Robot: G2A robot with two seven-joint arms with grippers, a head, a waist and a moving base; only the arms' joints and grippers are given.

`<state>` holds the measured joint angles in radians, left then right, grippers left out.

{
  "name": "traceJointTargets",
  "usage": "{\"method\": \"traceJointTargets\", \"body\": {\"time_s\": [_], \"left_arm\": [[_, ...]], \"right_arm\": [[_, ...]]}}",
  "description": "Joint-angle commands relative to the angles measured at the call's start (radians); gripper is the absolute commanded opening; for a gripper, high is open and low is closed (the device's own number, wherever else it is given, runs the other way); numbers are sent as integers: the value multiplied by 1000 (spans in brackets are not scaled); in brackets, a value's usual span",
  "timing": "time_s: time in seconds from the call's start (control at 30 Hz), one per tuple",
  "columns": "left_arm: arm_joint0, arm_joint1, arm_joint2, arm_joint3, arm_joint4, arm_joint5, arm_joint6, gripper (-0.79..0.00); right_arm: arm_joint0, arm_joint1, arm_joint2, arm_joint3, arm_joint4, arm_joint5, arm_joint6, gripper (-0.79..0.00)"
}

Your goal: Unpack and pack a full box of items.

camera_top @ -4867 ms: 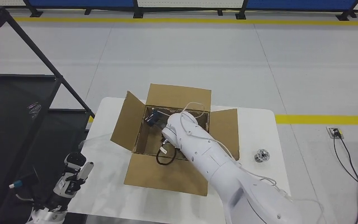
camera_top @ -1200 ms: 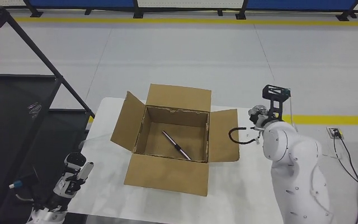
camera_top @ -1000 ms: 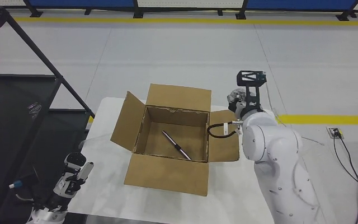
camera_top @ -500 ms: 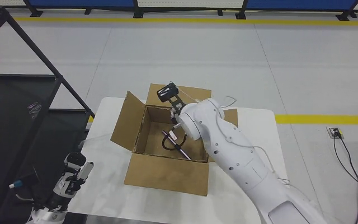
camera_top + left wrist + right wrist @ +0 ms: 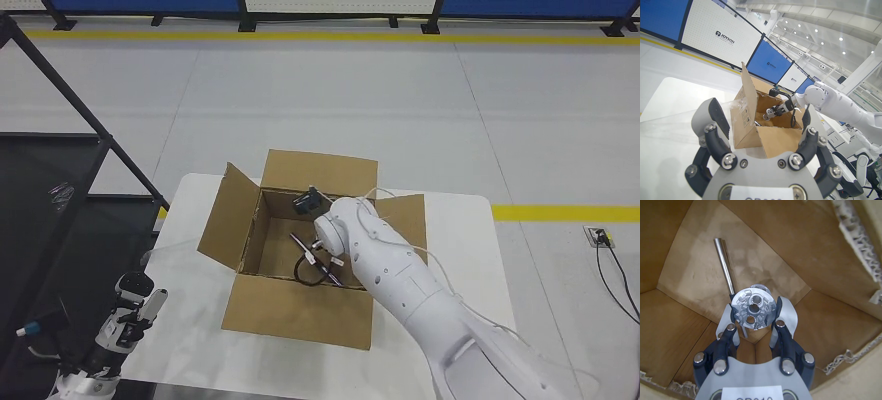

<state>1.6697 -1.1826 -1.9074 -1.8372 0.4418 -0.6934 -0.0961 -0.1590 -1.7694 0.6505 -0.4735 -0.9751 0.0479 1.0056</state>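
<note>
- Swung back in from the open side of the tabletop (image 5: 195,330), the right fingers (image 5: 787,313) now hang inside the box (image 5: 829,247), pinching a metal hub (image 5: 753,310) across its rim from both sides.
- Held between them, the hub looks clear of the box floor. It seems solid metal, so heavy for its size, stiff and slick. A grip square across the rim should keep it from twisting out.
- Below and beyond the fingers, a steel rod (image 5: 725,264) lies flat on the box floor, partly under the hub. It will likely roll and slip, so it is best taken at mid-length.
- Cardboard walls stand all round the fingers, with the flaps folded outward.
- Well away, outside the box, the left fingers (image 5: 717,113) are spread and empty.
</note>
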Motion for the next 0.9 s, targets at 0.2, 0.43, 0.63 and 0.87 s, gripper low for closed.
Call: {"method": "traceJointTargets", "body": {"time_s": [0.2,0.43,0.63,0.87], "left_arm": [[0,0,0,0,0,0,0,0],[0,0,0,0,0,0,0,0],[0,0,0,0,0,0,0,0],[0,0,0,0,0,0,0,0]], "right_arm": [[24,-50,-15,119,23,-26,-46,-508],[41,-77,-17,181,29,-46,-70,-416],[52,-93,-16,204,29,-58,-90,-400],[61,-104,-14,219,24,-64,-99,-65]]}}
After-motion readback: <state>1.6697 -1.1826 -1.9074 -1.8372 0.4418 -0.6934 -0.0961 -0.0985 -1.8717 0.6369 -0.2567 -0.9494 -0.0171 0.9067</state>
